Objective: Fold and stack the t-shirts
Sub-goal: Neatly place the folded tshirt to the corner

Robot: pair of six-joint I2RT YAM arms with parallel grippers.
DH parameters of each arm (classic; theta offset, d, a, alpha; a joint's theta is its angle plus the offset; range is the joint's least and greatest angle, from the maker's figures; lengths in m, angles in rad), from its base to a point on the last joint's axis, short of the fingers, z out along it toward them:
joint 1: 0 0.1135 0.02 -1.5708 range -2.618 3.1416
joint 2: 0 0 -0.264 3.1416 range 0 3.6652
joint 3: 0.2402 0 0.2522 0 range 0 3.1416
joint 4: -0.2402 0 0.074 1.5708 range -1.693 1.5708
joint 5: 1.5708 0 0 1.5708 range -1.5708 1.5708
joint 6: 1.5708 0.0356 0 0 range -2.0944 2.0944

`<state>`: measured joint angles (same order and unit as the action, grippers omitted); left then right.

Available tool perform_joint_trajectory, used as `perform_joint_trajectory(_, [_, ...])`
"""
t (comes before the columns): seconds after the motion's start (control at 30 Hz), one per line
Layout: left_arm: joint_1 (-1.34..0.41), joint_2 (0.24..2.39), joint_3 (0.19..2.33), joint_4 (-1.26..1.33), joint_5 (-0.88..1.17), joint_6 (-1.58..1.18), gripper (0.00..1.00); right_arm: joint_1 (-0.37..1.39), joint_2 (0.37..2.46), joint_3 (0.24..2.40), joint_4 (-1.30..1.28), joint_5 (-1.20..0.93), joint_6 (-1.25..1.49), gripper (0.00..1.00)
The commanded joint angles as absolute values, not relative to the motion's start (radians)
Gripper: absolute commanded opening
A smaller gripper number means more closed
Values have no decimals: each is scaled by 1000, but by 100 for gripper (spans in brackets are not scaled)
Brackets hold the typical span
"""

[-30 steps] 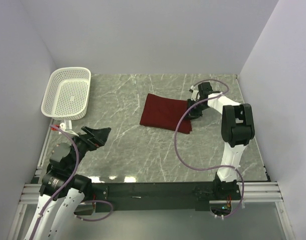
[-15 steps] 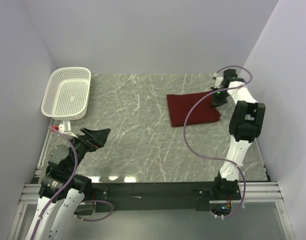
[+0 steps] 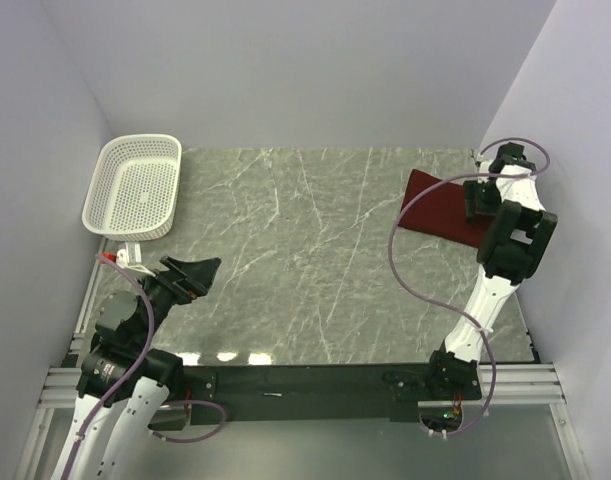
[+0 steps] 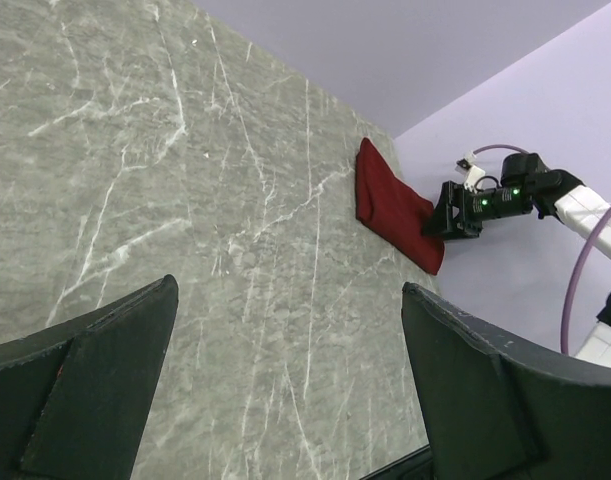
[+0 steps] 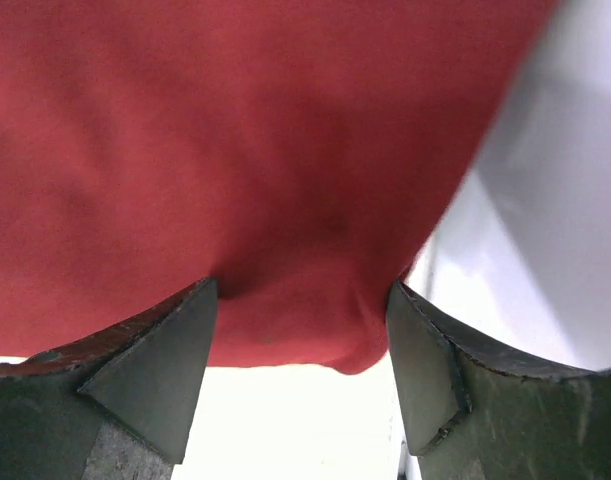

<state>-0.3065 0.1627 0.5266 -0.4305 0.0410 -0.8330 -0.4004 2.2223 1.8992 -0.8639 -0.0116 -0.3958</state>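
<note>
Far right, folded maroon t-shirt (image 3: pixel 440 205) lies within spread right pincer (image 5: pixel 300 320); left pincer (image 4: pixel 290 290) gapes.

Maroon t-shirt (image 3: pixel 440 205): soft matt cloth. Table (image 3: pixel 285 250): smooth, faintly glossy grey marble-look top. Basket (image 3: pixel 105 175): white perforated plastic.

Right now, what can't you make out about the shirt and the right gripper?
Whether the right gripper grips the t-shirt: right wrist view, cloth fills the gap between the fingers.
The t-shirt's wall-side end: top view, right arm covers it.
Fold layers: left wrist view, too small.
</note>
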Motion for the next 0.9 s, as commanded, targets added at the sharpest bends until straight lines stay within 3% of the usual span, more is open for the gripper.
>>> perform_joint_trajectory(0.0, [-305,166,537,-405,61,-833,99,-371,2065,1821,-792,21,-420,74])
perform_joint_trajectory(0.37, [-305,238,552,-377,87,-810,99,-292,1797,1609,-770,-159,-514,75])
perform_joint_trajectory(0.63, [-305,396,641,-416,40,-723,99,-279,1358,1189,-577,-336,-482,77])
perform_joint_trajectory(0.77, [-304,518,698,-465,-52,-650,100,-310,1084,950,-413,-261,-364,100])
perform_joint_trajectory(0.87, [-301,607,732,-486,-176,-632,99,-382,902,882,-360,-239,-226,100])
